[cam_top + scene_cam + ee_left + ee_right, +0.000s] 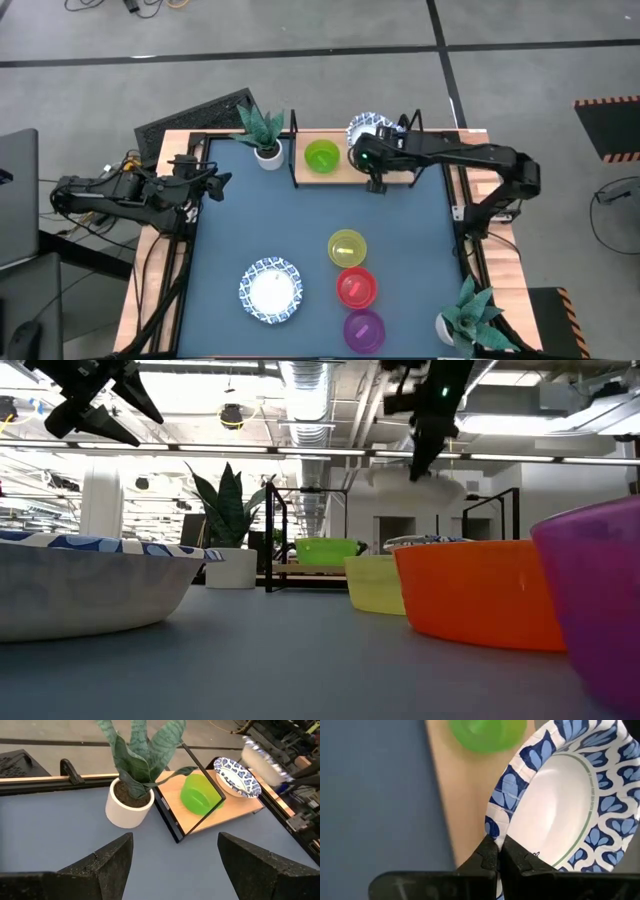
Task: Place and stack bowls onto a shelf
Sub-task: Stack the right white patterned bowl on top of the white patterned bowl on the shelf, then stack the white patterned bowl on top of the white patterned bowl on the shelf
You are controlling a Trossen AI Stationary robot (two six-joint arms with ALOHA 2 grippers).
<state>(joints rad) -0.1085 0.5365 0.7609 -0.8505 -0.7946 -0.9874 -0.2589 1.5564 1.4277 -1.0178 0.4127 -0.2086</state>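
We judge the main risk to be a bad release: the right gripper [498, 851] pinches the rim of a patterned bowl [560, 805] over the shelf [345, 170], its fingers clenched on that thin edge, and the bowl hangs from one side; if it tips or is let go while partly past the shelf's edge, it could slide off the plank or knock the green bowl [322, 156] just beside it; whether the held bowl already touches the wood, or rests on another bowl beneath, we cannot tell. The green bowl sits on the shelf and appears empty; a second patterned bowl [271, 290] lies on the table [260, 220] well away from the shelf, empty too; the yellow bowl [347, 247], red bowl [357, 287] and purple bowl [364, 329] stand in a row off the shelf, nothing in them. The left gripper [172, 862] waits over the table's left edge, fingers spread, grasping nothing.
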